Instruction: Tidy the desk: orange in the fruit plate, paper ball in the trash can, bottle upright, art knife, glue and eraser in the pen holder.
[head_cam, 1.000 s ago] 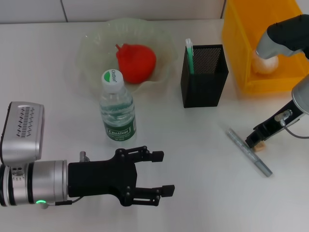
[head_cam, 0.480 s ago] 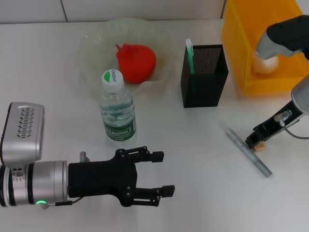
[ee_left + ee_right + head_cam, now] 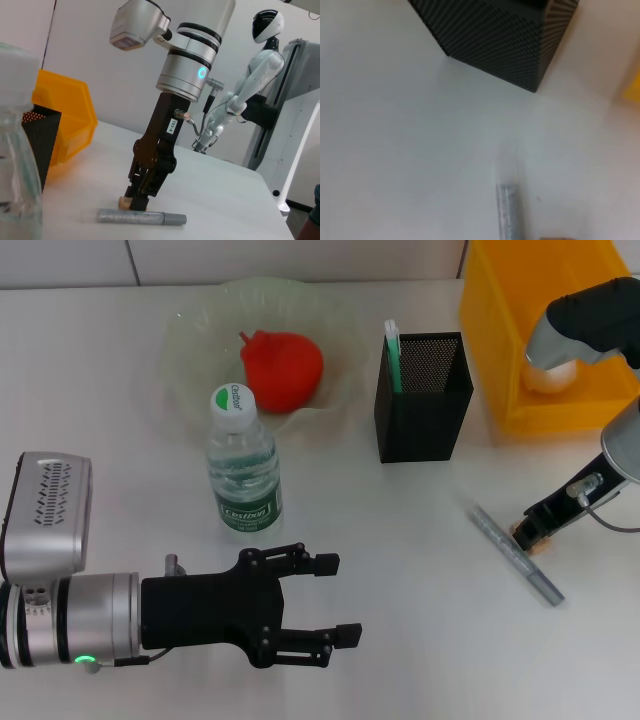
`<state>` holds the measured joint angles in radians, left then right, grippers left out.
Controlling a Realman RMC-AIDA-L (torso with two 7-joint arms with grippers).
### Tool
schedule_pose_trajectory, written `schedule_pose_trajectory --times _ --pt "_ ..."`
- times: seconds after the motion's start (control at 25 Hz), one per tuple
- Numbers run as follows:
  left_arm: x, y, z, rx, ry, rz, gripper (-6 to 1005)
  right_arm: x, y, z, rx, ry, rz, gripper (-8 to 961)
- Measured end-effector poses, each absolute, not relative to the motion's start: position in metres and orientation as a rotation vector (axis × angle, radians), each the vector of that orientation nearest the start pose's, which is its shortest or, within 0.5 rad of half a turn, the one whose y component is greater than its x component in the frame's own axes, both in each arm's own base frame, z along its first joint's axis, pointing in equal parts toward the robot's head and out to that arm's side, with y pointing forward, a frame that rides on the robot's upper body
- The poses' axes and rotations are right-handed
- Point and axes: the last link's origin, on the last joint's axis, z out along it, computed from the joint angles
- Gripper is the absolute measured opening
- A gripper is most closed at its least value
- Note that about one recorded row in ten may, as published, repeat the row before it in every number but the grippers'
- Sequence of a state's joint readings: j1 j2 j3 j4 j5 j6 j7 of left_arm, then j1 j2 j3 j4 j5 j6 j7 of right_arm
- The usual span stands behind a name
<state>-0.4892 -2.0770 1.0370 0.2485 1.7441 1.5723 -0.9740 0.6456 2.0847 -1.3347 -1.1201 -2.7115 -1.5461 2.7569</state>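
Note:
A small tan eraser (image 3: 537, 544) lies on the table with my right gripper (image 3: 526, 531) down on it and shut on it; the left wrist view shows the same gripper (image 3: 138, 201) with the eraser (image 3: 123, 201) poking out at its tip. The grey art knife (image 3: 517, 554) lies right beside them. In the black mesh pen holder (image 3: 424, 400) stands a green-and-white glue stick (image 3: 393, 356). The bottle (image 3: 243, 462) stands upright. A red-orange fruit (image 3: 283, 368) rests in the glass fruit plate (image 3: 195, 335). A paper ball (image 3: 549, 376) sits in the yellow trash can (image 3: 505, 310). My left gripper (image 3: 303, 606) hangs open at the front left.
The trash can stands close behind my right arm, with the pen holder to its left. The bottle stands just beyond my left gripper. The right wrist view shows the pen holder (image 3: 505, 40) and the knife's end (image 3: 509, 212).
My right arm's upper part has shifted slightly; its gripper stays at the eraser. The left arm has not moved.

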Motion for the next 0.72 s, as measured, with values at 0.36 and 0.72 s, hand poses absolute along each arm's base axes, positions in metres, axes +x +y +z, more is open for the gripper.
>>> schedule_pose_trajectory --times 0.36,0.72 --pt "-0.268 0.251 -0.080 -2.940 -0.508 -0.891 846 0.214 0.353 0.005 -2.362 1.274 -0.567 263" --pt "-0.268 0.251 -0.080 -2.938 -0.513 -0.894 846 0.152 0.360 0.064 -2.386 1.020 0.017 283"
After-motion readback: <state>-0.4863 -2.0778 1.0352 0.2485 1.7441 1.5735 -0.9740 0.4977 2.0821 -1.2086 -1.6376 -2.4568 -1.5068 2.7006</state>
